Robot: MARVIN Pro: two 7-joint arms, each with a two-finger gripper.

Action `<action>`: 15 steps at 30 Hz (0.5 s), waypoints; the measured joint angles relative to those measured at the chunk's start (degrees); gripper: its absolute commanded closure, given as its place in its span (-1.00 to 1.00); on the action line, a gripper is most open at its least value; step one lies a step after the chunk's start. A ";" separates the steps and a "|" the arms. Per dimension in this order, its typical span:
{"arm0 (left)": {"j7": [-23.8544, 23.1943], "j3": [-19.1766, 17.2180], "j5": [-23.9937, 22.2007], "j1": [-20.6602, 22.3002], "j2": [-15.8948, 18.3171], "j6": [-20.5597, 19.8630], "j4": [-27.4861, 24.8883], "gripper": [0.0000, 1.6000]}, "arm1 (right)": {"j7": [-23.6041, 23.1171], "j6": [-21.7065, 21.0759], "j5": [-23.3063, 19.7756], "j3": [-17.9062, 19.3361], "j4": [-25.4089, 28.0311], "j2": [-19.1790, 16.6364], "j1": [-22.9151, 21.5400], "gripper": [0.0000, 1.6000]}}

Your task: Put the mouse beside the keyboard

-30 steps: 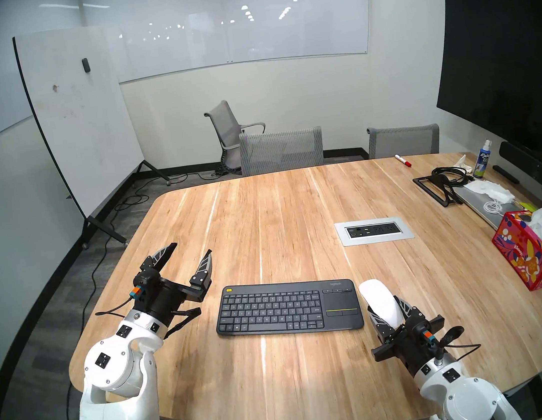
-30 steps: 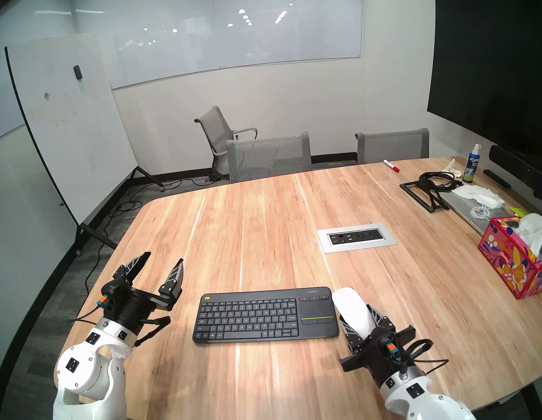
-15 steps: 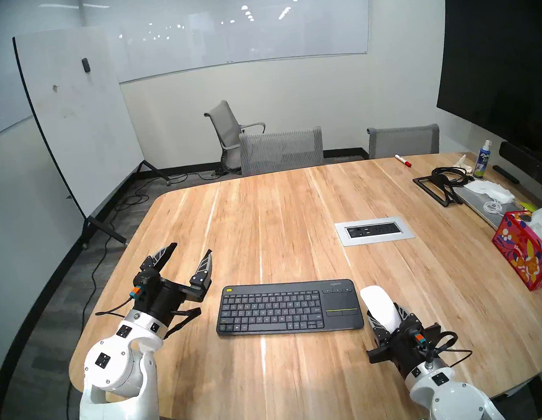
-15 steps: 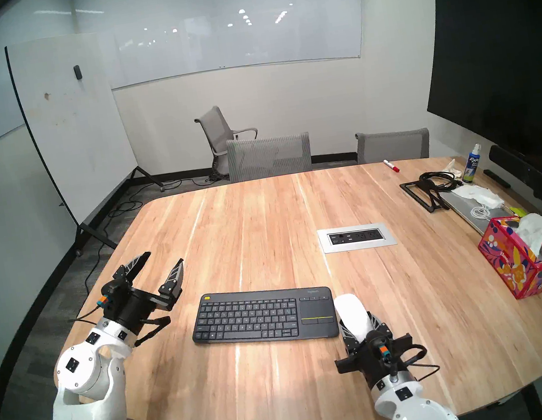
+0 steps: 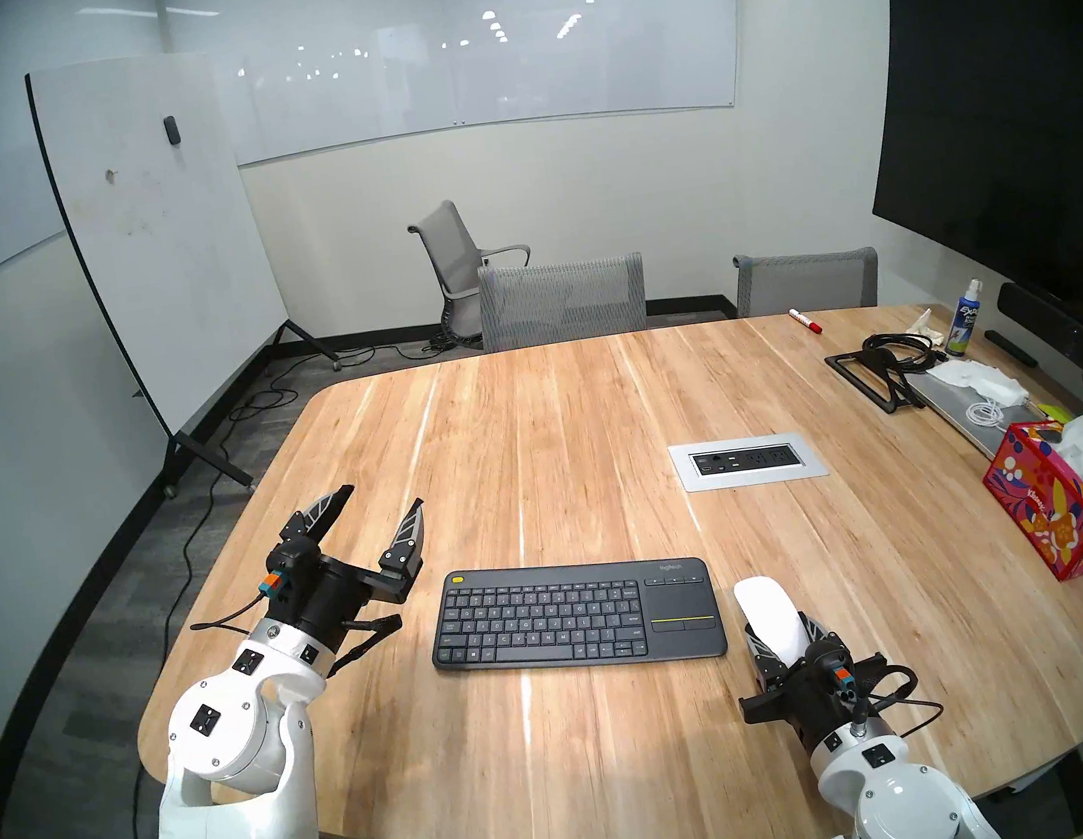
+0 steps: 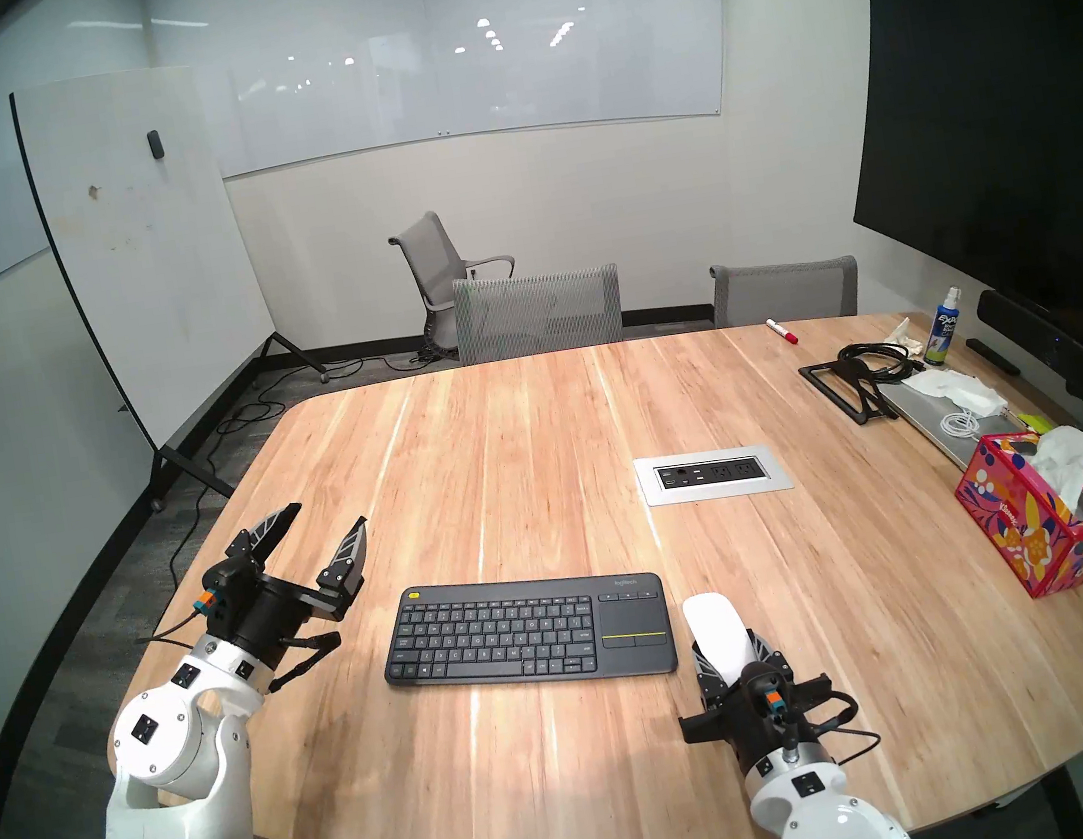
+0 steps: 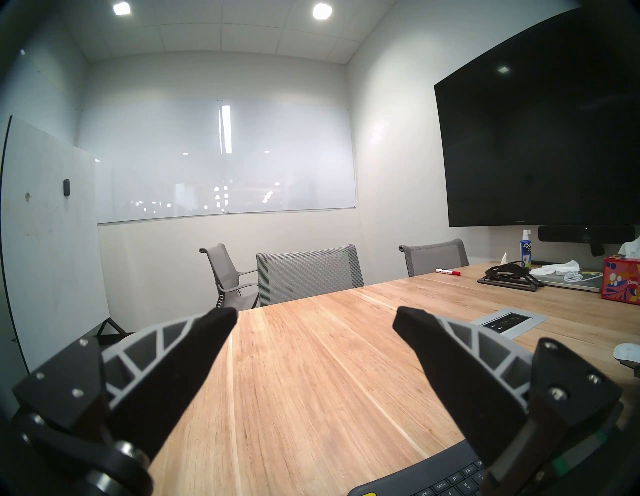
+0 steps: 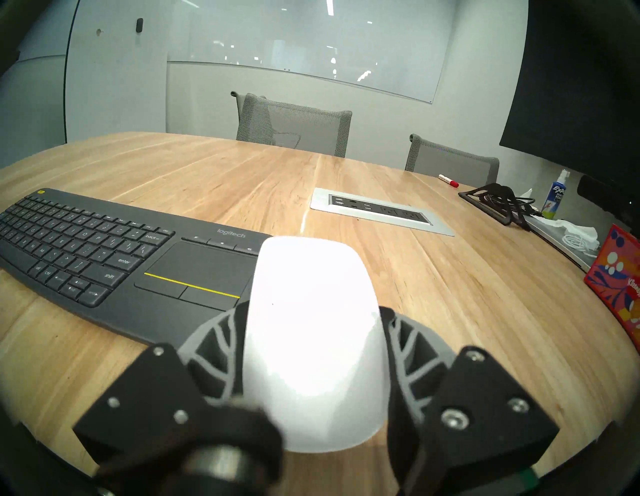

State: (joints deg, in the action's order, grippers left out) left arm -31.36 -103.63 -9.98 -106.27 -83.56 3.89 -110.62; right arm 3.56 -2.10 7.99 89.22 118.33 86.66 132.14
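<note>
Right gripper (image 5: 787,641) of mine is clamped on the white mouse (image 5: 768,611), just beside the touchpad end of the dark grey keyboard (image 5: 575,615) marked "logitech", though I cannot tell whether the mouse touches the wooden table (image 5: 594,414). Left gripper (image 5: 384,498) hangs spread wide and empty past the keyboard's other end. Far right of the table I read "Expo" on the blue spray bottle (image 5: 962,322) and "Kleenex" on the red tissue box (image 5: 1055,503).
</note>
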 measured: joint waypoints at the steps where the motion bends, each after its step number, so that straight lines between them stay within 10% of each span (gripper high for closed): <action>1: 0.00 0.00 0.00 0.00 0.00 0.00 0.00 -1.00 | 0.04 0.01 -0.21 0.22 -0.09 0.05 0.00 1.00; 15: 0.00 0.00 0.00 0.00 0.00 0.00 0.00 -1.00 | -0.55 -0.14 -3.25 2.32 -1.06 0.51 -0.01 1.00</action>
State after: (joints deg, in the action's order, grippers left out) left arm -31.36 -103.63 -9.98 -106.27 -83.56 3.89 -110.62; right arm 3.01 -2.24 4.74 91.54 117.27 87.17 132.13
